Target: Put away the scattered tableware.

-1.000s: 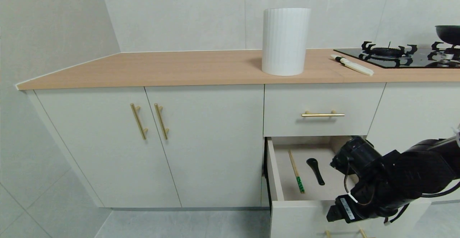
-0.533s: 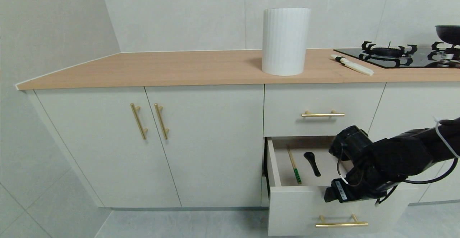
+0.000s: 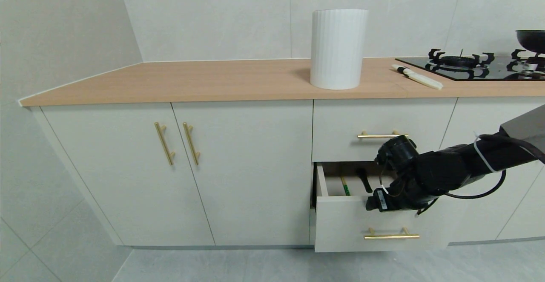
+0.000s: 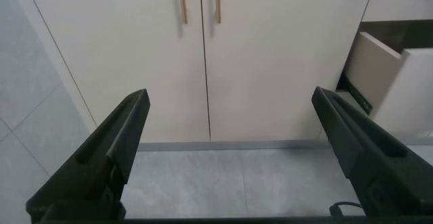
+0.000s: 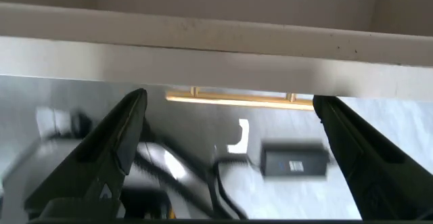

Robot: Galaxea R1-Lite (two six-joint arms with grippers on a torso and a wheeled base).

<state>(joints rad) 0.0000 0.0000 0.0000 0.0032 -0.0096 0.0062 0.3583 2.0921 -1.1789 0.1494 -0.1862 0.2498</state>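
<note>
Left gripper (image 4: 230, 99): fingers spread wide, nothing between them. It faces the pale floor and the double cabinet doors (image 4: 203, 48).

Right gripper (image 3: 376, 202), lower right of the head view, sits at the top edge of the lower drawer (image 3: 340, 226) front. I cannot tell whether it touches. In the right wrist view its fingers (image 5: 111, 149) stand far apart with nothing held. The drawer's pale edge runs across just beyond them, and the gold handle (image 5: 237, 97) lies past it.

The lower drawer is only part-way out. In the gap behind its front panel lie the chopsticks (image 3: 344, 185), wooden with green tips, and just to their right a black spoon (image 3: 362, 179), apart from them.

Above it, the upper drawer (image 3: 383, 122) is closed.

On the wooden countertop (image 3: 191, 79), upper centre of the frame, stands a white ribbed canister (image 3: 338, 50), upright. To its right a cream-coloured utensil (image 3: 417, 77) lies flat near the front edge, beside the black hob (image 3: 468, 67). A dark pan (image 3: 530, 39) sits at far upper right.
</note>
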